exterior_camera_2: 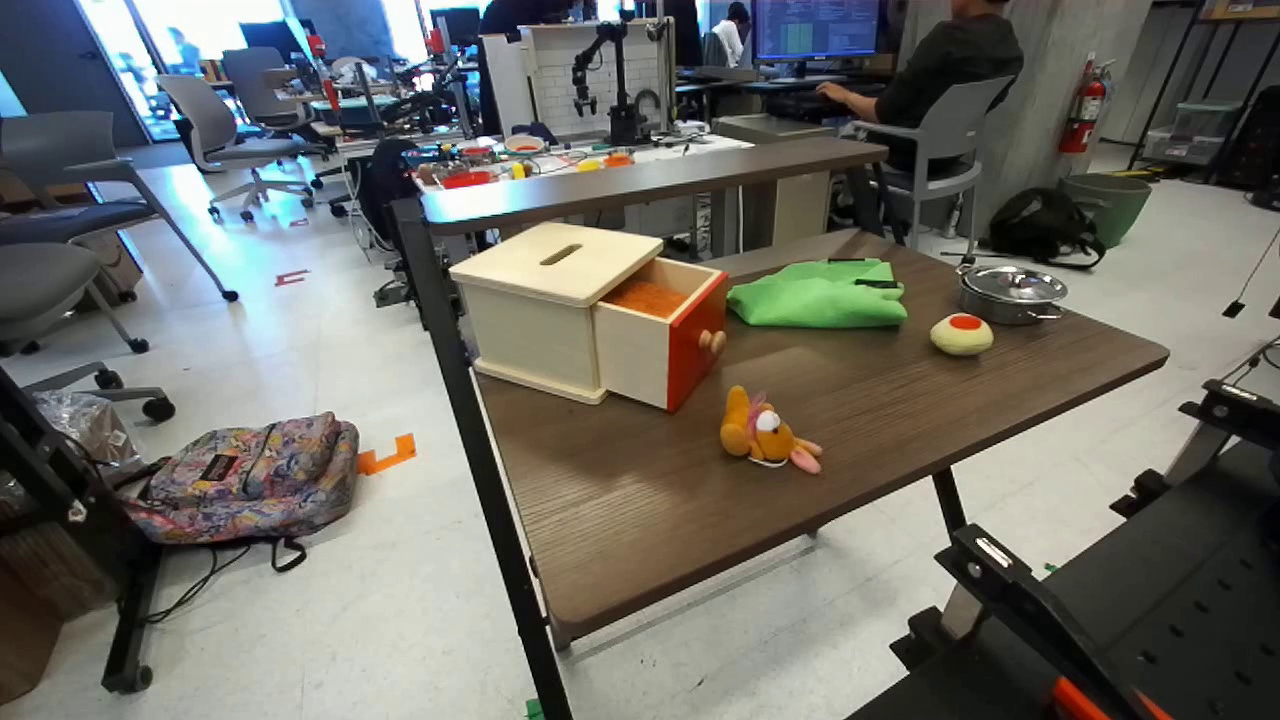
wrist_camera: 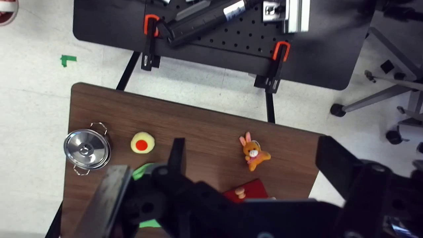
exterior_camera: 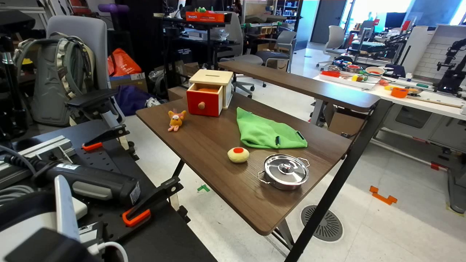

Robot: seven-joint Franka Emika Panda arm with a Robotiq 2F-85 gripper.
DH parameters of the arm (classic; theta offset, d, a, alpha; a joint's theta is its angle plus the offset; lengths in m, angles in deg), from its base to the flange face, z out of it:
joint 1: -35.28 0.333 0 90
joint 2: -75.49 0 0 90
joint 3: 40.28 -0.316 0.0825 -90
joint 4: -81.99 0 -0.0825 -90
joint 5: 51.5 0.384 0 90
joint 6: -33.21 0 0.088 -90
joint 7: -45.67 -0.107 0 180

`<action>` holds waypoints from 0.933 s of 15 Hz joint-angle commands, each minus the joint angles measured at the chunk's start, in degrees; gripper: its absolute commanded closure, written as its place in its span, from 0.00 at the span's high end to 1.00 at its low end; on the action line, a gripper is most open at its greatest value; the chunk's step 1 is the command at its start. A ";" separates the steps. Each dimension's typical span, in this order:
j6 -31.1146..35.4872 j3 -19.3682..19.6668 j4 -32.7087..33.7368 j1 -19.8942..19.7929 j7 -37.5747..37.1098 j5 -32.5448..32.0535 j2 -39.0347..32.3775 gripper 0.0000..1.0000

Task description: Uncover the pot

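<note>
The shiny steel pot (exterior_camera: 286, 186) stands upright near the table corner in an exterior view, with wire handles on two sides. Its round silver lid (exterior_camera: 287, 168) with a small knob lies on top, covering it, and hides the inside. The pot (exterior_camera_2: 1003, 308) and lid (exterior_camera_2: 1018, 285) also show in an exterior view at the right. In the wrist view the lid (wrist_camera: 82, 145) is at the far left. My gripper (wrist_camera: 251, 148) is wide open and empty, well above the table, with its fingers either side of the plush toy in the picture. The exterior views do not show the gripper.
A yellow egg-like toy (exterior_camera: 238, 155) lies beside the pot. A green cloth (exterior_camera: 267, 131) lies behind them. A wooden box (exterior_camera_2: 540, 300) with a red-fronted drawer pulled out and an orange plush toy (exterior_camera_2: 770, 435) are at the table's other end. A raised shelf (exterior_camera: 302, 85) runs along one side.
</note>
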 commanded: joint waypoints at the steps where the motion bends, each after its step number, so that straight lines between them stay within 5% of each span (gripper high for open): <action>1: 7.10 1.49 1.28 -0.94 0.08 0.95 -3.34 1.00; 14: 19.05 9.33 14.10 -7.47 4.18 4.50 -32.62 1.00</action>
